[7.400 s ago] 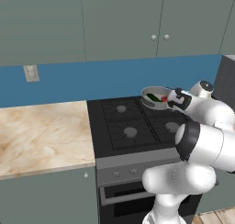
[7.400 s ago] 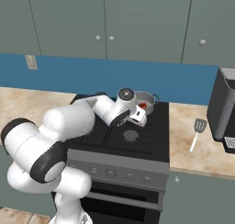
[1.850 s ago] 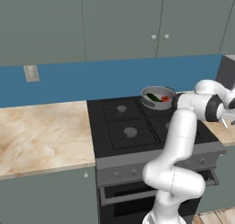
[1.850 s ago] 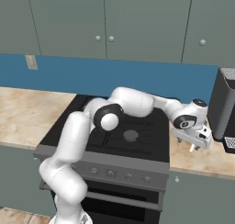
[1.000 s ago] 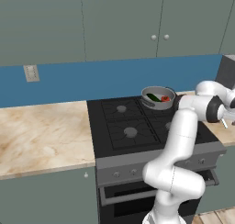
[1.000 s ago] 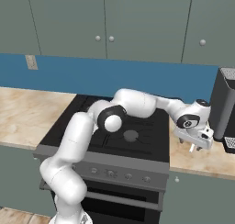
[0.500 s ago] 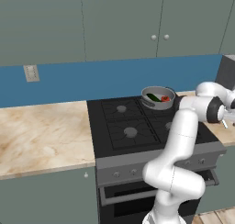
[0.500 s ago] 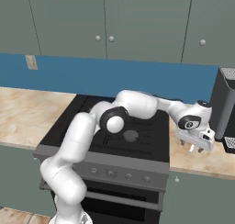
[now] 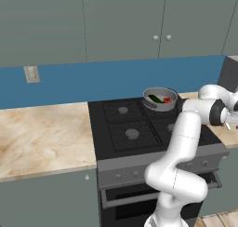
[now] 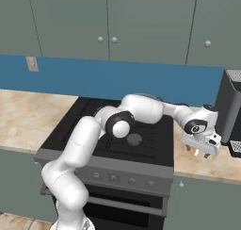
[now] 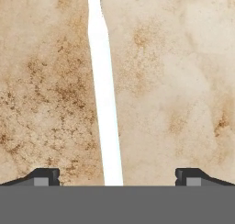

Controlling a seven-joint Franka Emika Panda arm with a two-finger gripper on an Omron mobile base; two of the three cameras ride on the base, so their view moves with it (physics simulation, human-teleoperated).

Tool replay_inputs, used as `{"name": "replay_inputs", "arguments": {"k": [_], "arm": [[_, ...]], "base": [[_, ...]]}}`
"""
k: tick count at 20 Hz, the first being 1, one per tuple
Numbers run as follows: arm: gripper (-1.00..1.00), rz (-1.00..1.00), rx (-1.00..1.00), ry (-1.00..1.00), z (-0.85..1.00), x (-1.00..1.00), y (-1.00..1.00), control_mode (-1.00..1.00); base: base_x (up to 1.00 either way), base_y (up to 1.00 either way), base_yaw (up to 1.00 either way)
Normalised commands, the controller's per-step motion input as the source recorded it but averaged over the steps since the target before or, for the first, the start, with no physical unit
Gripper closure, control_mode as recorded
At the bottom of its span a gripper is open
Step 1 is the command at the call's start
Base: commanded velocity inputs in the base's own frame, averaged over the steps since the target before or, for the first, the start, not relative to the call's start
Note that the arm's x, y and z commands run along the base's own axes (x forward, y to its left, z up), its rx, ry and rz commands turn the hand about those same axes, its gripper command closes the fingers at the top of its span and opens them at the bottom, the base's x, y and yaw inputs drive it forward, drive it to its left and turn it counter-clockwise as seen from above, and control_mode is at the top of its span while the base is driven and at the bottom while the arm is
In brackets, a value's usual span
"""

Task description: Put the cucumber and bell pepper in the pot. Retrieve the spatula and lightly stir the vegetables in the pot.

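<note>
In the hand view the gripper (image 11: 114,176) stands wide open over the marbled counter (image 11: 183,81), one dark fingertip (image 11: 43,176) at 8 o'clock and the other at 4 o'clock, nothing held. The spatula (image 11: 104,94) lies flat on the counter between them, a white handle running from 12 o'clock to 6 o'clock, apart from both tips.

In the left base view the pot (image 9: 159,98) sits on the stove's (image 9: 125,128) back right burner with the cucumber (image 9: 155,99) and bell pepper (image 9: 167,100) inside.
</note>
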Motion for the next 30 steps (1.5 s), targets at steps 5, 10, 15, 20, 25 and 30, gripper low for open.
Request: {"name": "replay_inputs", "arguments": {"k": [5, 10, 15, 20, 25, 30], "arm": [[-1.0, 0.0, 0.0, 0.07, 0.0, 0.0, 0.0, -1.0], [-1.0, 0.01, 0.0, 0.07, -0.02, 0.0, 0.0, -1.0], [-1.0, 0.0, 0.0, 0.0, -0.06, 0.0, 0.0, -1.0], [-1.0, 0.0, 0.0, 0.04, -0.03, 0.0, 0.03, -1.0], [-1.0, 0.0, 0.0, 0.02, -0.08, 0.01, 0.09, -1.0], [-1.0, 0.0, 0.0, 0.0, -0.11, 0.06, 0.1, -1.0]], "base": [[0.0, 0.0, 0.0], [0.0, 0.0, 0.0], [0.0, 0.0, 0.0], [0.0, 0.0, 0.0], [0.0, 0.0, 0.0], [0.0, 0.0, 0.0]]}}
